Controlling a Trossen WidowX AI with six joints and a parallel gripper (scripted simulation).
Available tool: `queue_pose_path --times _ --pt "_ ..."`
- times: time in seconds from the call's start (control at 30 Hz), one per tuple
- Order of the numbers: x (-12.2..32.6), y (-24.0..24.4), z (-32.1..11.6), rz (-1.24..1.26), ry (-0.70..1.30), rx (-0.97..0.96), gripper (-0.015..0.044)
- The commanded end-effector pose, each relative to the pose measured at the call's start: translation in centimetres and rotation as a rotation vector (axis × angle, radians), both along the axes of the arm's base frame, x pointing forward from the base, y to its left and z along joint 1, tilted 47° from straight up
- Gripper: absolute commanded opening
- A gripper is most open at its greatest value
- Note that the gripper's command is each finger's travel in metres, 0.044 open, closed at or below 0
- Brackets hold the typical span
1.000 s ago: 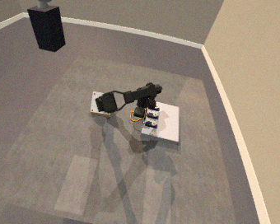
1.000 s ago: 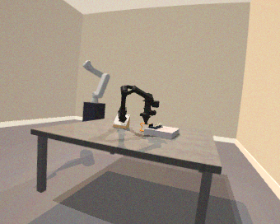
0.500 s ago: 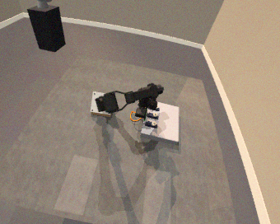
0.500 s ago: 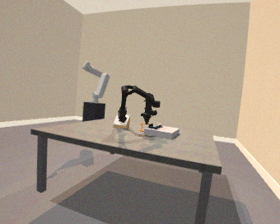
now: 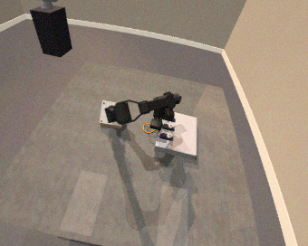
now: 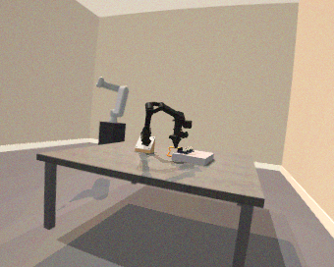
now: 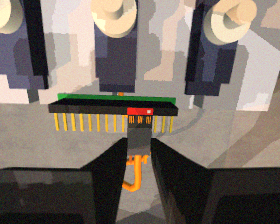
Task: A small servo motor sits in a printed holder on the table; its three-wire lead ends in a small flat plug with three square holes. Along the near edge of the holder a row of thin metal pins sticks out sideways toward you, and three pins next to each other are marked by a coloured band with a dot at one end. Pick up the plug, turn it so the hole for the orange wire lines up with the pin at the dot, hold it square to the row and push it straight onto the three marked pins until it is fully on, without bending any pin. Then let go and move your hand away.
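Observation:
The dark plug (image 7: pixel 139 134) lies square to the pin row, its front end just short of the red band (image 7: pixel 136 111) with a white dot at its right end. A short bare length of the marked pins shows between band and plug. Neighbouring gold pins (image 7: pixel 89 122) look straight. My gripper (image 7: pixel 138 143) (image 5: pixel 157 126) (image 6: pixel 176 147) is shut on the plug, one finger touching each side. The orange lead (image 7: pixel 138 175) (image 5: pixel 145 129) loops below the plug. Which side the orange wire's hole is on cannot be told. A servo motor (image 7: pixel 116 65) sits behind the row.
The white block (image 5: pixel 187 133) (image 6: pixel 195 158) carries servos, with others left (image 7: pixel 16 62) and right (image 7: pixel 211 62) in the wrist view. A white-topped plate (image 5: pixel 109 106) lies under the arm's base. The grey table (image 5: pixel 81 149) (image 6: pixel 107 164) carries everything. A pale second arm (image 6: pixel 121 100) stands beyond it.

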State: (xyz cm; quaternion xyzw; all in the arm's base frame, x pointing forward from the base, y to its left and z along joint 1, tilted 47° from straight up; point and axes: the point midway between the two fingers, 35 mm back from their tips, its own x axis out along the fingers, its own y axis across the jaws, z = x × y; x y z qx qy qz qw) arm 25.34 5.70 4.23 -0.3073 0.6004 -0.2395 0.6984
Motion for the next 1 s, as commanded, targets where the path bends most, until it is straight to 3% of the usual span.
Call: queue_pose_path --times 0.0,0.4,0.97 --pt "0.0 -0.2 -0.2 0.001 -0.004 -0.002 0.0131" --pt "-1.0 4.1 3.9 0.001 -0.002 0.000 0.0440" --pt "-1.0 4.1 3.9 0.001 -0.002 0.000 0.0440"
